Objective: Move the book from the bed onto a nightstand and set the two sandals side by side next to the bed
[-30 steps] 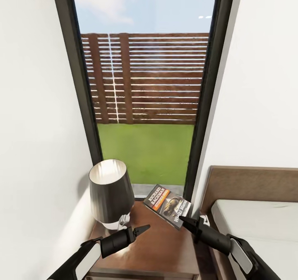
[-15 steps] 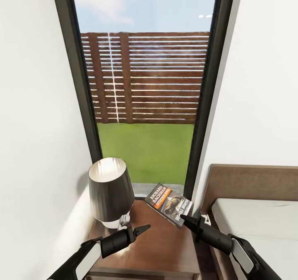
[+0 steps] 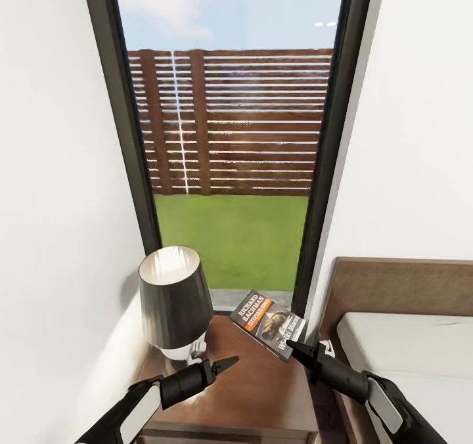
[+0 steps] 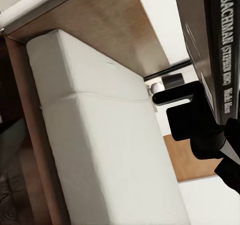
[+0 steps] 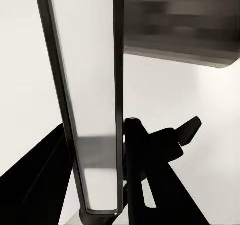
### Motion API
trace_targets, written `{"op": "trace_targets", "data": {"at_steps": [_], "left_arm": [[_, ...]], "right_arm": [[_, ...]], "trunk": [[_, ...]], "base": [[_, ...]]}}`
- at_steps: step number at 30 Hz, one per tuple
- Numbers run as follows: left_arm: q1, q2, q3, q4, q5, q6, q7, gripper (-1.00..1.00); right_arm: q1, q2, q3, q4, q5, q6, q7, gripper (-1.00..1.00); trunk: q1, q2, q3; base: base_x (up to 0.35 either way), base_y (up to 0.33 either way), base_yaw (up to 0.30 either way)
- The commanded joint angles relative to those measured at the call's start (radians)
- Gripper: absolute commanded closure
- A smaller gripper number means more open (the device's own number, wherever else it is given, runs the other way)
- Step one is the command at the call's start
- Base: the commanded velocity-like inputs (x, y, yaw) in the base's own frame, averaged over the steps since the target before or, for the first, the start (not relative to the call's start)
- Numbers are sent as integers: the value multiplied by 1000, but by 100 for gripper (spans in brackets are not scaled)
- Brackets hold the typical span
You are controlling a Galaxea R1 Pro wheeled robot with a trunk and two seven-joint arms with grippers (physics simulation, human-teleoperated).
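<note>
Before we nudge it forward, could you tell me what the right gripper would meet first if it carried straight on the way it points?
Most likely the lamp: the right gripper points at its side on the nightstand, though their gap is unclear.

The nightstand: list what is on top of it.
On the nightstand a dark-shaded lamp stands at the left rear. The book is held tilted above its right rear corner by the right pincer. The wood beneath the lamp's base is covered.

Dark book [image 3: 268, 326] with orange band, reddish-brown nightstand [image 3: 256, 391], grey lamp [image 3: 174, 299].
</note>
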Motion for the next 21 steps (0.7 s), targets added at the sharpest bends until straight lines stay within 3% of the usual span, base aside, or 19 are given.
{"op": "trace_targets", "data": {"at_steps": [1,7,12,21], "left_arm": [[0,1,-4,0,11,9,0,-100],[0,1,-4,0,10,9,0,-100],[-1,1,-4,0,11,9,0,-100],[-1,1,-4,0,11,9,0,-100]], "right_arm": [[-1,0,-1,1,-2,6,2,100],[-1,0,-1,2,-2,6,-16,100],[-1,1,-1,0,-2,7,-104,100],[-1,0,-1,0,-2,7,-124,100]], "trunk": [[4,-8,-4],[27,-50,-23],[46,-85,-39],[54,-99,-45]], "base": [[0,0,0],[0,0,0],[0,0,0],[0,0,0]]}}
